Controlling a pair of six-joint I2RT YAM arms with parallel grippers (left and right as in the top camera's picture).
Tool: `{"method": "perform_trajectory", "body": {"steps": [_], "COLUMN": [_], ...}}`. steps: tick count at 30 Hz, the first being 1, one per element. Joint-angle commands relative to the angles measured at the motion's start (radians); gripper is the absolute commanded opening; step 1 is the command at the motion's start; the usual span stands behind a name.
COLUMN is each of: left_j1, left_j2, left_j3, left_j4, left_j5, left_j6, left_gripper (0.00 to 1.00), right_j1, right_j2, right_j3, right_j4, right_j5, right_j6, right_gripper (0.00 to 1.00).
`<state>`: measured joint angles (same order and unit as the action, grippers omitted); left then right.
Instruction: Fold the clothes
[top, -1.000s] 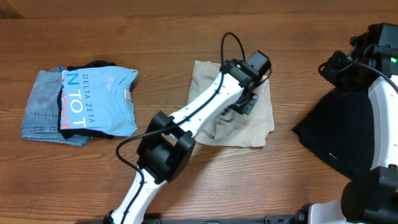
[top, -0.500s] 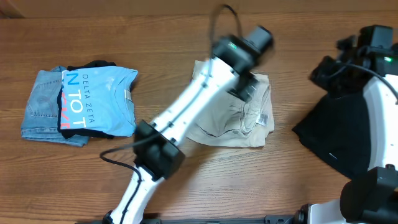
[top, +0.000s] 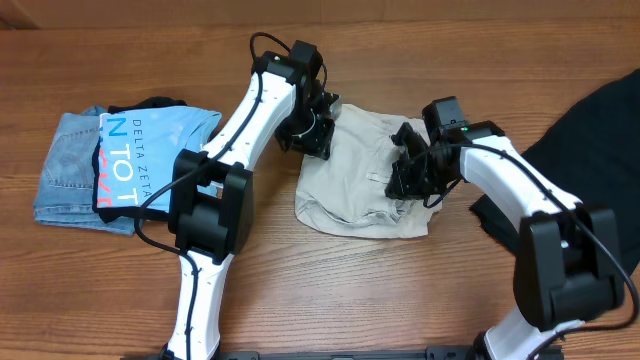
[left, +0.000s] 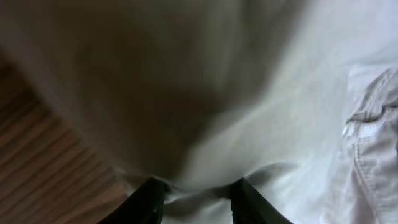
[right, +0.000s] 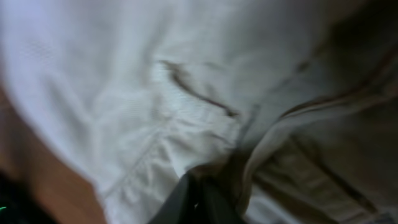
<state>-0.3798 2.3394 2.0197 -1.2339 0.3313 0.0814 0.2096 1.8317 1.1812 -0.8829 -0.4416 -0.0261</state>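
Note:
The pale beige shorts (top: 355, 190) lie rumpled on the wooden table in the middle of the overhead view. My left gripper (top: 308, 138) is at their upper left corner. In the left wrist view its fingers (left: 198, 198) are part open at the beige cloth (left: 249, 93). My right gripper (top: 410, 180) is at the shorts' right edge, by the waistband. In the right wrist view its fingers (right: 202, 199) are close together in a fold of the cloth (right: 124, 93) next to a seam.
A large black garment (top: 590, 120) lies at the right edge. At the left is a stack with a light blue "DELTA ZETA" T-shirt (top: 160, 165) on top of folded jeans (top: 65, 170). Bare wood (top: 400, 290) lies in front of the shorts.
My left gripper moved from the shorts' right half to their upper left corner. My right arm came from the far right onto the shorts' right edge. More of the black garment is in view.

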Motion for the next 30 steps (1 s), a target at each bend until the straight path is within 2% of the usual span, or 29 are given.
{"method": "perform_trajectory", "body": {"steps": [1,2,5,10,16,18,19,23,30], "left_j1": [-0.018,-0.018,-0.016,-0.016,-0.016,-0.016,-0.016,-0.016,-0.023], "left_j2": [-0.005,-0.005,-0.005,-0.005,-0.005,-0.005,-0.008,-0.040,-0.059], "left_j3": [-0.075,-0.099,-0.116,-0.115,-0.115,-0.113,-0.107,-0.054,-0.008], "left_j4": [0.047,0.064,0.062,0.084,0.089,0.089,0.087,0.122,0.267], "left_j5": [-0.020,-0.068,-0.073,-0.072,-0.072,-0.052,-0.024,0.080,0.088], "left_j6": [0.042,0.010,0.008,0.008,0.000,0.000,0.000,0.000,-0.029], "left_gripper": [0.33,0.32,0.33,0.33,0.29,0.16,0.12,0.11,0.18], "right_j1": [-0.032,-0.061,-0.122,-0.164,-0.164,-0.162,-0.159,-0.147,-0.143], "right_j2": [0.036,0.042,0.042,0.008,-0.139,-0.163,-0.162,-0.119,0.001], "right_j3": [-0.003,-0.003,-0.003,0.037,0.049,0.049,0.049,0.048,0.048], "right_j4": [-0.023,-0.071,-0.105,-0.129,-0.101,-0.051,-0.031,0.035,0.174], "right_j5": [0.317,0.476,0.515,0.154,-0.199,-0.257,-0.255,-0.227,-0.152], "right_j6": [0.249,0.383,0.416,0.117,0.002,0.006,0.026,0.067,0.111], "right_gripper": [0.04,0.04,0.04,0.05,0.04,0.04,0.04,0.04,0.04]}}
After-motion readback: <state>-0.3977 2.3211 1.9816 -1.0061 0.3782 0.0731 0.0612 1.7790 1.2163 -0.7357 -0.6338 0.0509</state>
